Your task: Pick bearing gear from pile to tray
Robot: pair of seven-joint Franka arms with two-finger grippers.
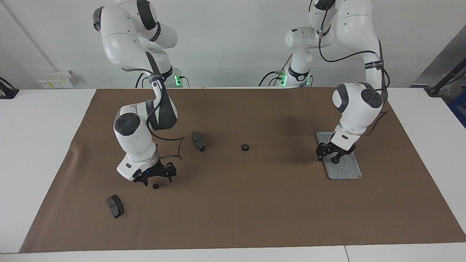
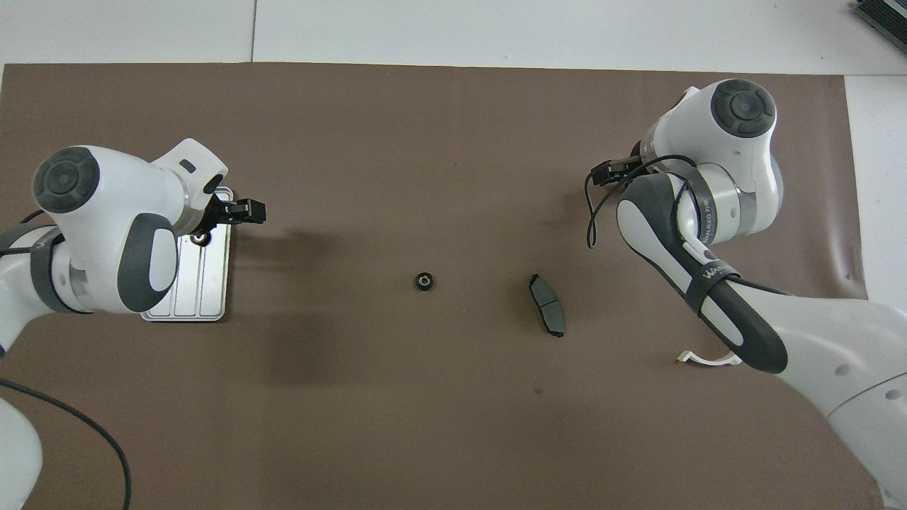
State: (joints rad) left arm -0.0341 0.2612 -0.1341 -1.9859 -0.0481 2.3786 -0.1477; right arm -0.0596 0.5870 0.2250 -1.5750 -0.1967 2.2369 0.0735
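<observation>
Facing view: right gripper [image 1: 154, 179] jaws apart directly over small black gear [image 1: 156, 186], seemingly light, rigid and smooth—best pinched across its rim; left gripper [image 1: 327, 154] jaws apart over tray [image 1: 346, 171].

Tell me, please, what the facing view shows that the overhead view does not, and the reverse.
Only the facing view: the small gear under the right hand and the brake pad beside it. Only the overhead view: an end of the white bracket, showing from under the right arm. Both: the middle gear, the second brake pad, the tray and the left hand over it.
</observation>
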